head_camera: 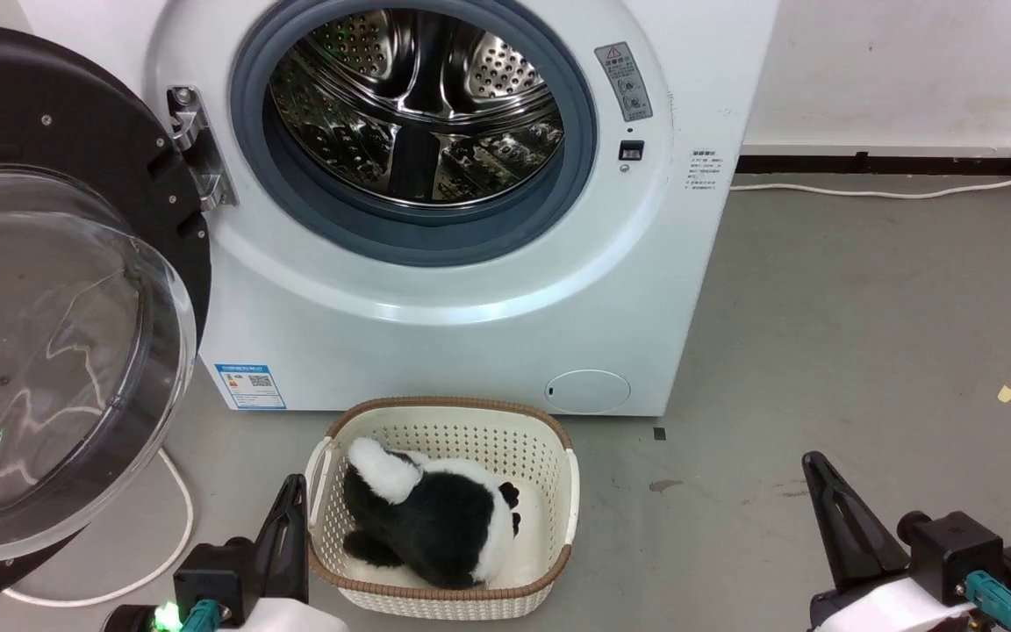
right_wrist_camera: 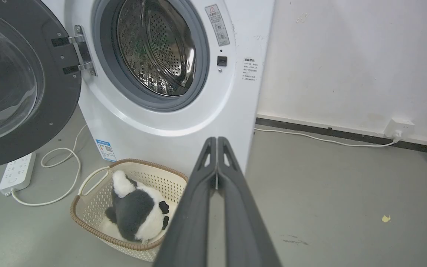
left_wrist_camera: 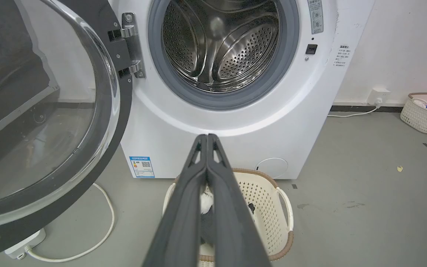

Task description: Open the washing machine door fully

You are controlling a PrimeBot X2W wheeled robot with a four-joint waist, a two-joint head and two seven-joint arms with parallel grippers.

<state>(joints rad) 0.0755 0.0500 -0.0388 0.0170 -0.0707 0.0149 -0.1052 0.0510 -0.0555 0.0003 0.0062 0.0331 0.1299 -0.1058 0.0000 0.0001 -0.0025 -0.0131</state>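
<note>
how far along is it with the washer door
Looks essentially done: the washing machine door is swung wide on its hinge, leaving the drum fully exposed. Nothing is in hand: the left gripper and right gripper are shut, empty, apart from the door. Nothing obvious remains.

The washing machine door point(right_wrist_camera: 13, 85) is seen swung wide to the left on its metal hinge point(right_wrist_camera: 82, 50), with the steel drum point(right_wrist_camera: 158, 48) exposed. A cream basket point(right_wrist_camera: 145, 162) is set on the grey floor point(right_wrist_camera: 328, 193) before the machine, with a panda plush toy point(right_wrist_camera: 135, 211) laid inside. The jaws of the right gripper point(right_wrist_camera: 217, 142) are pressed together.
</note>
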